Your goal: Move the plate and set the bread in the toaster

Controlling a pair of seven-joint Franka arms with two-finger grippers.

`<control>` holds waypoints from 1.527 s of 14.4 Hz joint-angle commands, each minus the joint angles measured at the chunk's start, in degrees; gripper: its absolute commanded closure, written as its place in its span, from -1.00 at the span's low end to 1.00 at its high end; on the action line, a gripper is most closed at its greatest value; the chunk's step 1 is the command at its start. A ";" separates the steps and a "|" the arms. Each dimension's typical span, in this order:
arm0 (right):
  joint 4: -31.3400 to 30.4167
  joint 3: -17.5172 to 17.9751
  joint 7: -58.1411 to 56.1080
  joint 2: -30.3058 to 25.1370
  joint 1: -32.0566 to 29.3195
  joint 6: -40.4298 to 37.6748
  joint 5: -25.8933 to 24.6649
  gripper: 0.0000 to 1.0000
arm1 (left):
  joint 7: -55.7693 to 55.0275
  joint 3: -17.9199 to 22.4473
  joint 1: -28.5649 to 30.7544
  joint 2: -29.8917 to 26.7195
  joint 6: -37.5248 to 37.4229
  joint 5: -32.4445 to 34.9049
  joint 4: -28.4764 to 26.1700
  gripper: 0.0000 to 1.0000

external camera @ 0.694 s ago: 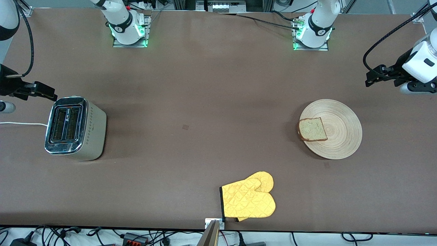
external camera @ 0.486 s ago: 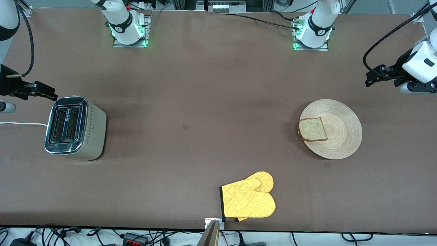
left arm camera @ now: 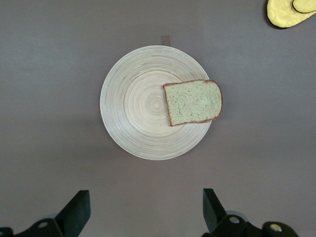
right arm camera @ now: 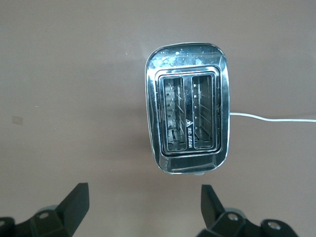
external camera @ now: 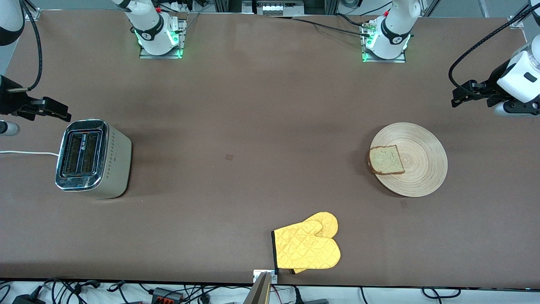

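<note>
The light-wood plate (external camera: 422, 162) lies toward the left arm's end of the table. The bread (external camera: 385, 160) lies flat on the plate's rim, on the side toward the toaster. The left wrist view shows the plate (left arm camera: 138, 106) and bread (left arm camera: 192, 102) too. The chrome-topped toaster (external camera: 90, 158) stands at the right arm's end, both slots empty; it also shows in the right wrist view (right arm camera: 187, 123). My left gripper (external camera: 462, 96) hangs open and empty over bare table beside the plate (left arm camera: 145, 217). My right gripper (external camera: 55, 110) hangs open and empty over bare table beside the toaster (right arm camera: 145, 212).
A yellow oven mitt (external camera: 308, 247) lies near the table's front edge at mid-table, nearer to the front camera than the plate; it also shows in the left wrist view (left arm camera: 289, 12). The toaster's white cord (external camera: 25, 153) runs off the right arm's end.
My right gripper has shifted slightly up in the front view, a little away from the toaster. The left gripper, plate, bread and toaster have not moved.
</note>
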 commanded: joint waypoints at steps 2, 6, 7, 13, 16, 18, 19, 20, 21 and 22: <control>-1.81 0.19 -0.25 -1.58 -0.35 0.64 0.87 -1.00 | -0.01 0.42 2.00 7.45 -1.33 -0.54 6.64 -1.00; -1.81 0.28 -0.25 -1.41 -0.18 0.64 0.78 -1.00 | -0.18 0.24 3.95 12.74 -5.53 -0.89 10.16 -1.00; -1.81 0.28 -0.25 -1.41 -0.18 0.64 0.87 -1.00 | -0.45 -0.11 3.77 12.83 -6.59 -0.98 10.69 -1.00; -1.81 0.46 -0.16 -1.23 0.00 0.64 0.78 -1.00 | 1.39 0.33 9.62 20.29 -6.16 -5.80 13.67 -1.00; -1.81 0.46 -0.16 -1.23 -0.09 0.64 0.78 -1.00 | 9.89 0.24 15.62 26.35 -5.90 -9.40 13.86 -1.00; -1.81 0.46 -0.16 -1.23 0.00 0.64 0.78 -1.00 | 14.56 0.24 19.13 30.39 -4.33 -13.00 13.86 -1.00; -1.81 0.46 -0.16 -1.23 0.00 0.64 0.78 -1.00 | 17.89 0.15 20.37 32.32 -4.23 -14.24 13.68 -1.00; -1.81 0.46 -0.16 -1.14 0.00 0.64 0.78 -1.00 | 21.31 0.24 20.82 34.43 -4.14 -14.95 13.77 -1.00; -1.81 0.46 -0.16 -1.23 0.00 0.64 0.78 -1.00 | 24.48 0.15 22.56 36.37 -4.14 -16.09 13.42 -1.00; -1.81 0.46 -0.16 -1.23 0.00 0.64 0.78 -1.00 | 26.25 0.15 23.71 37.95 -4.14 -17.93 13.50 -1.00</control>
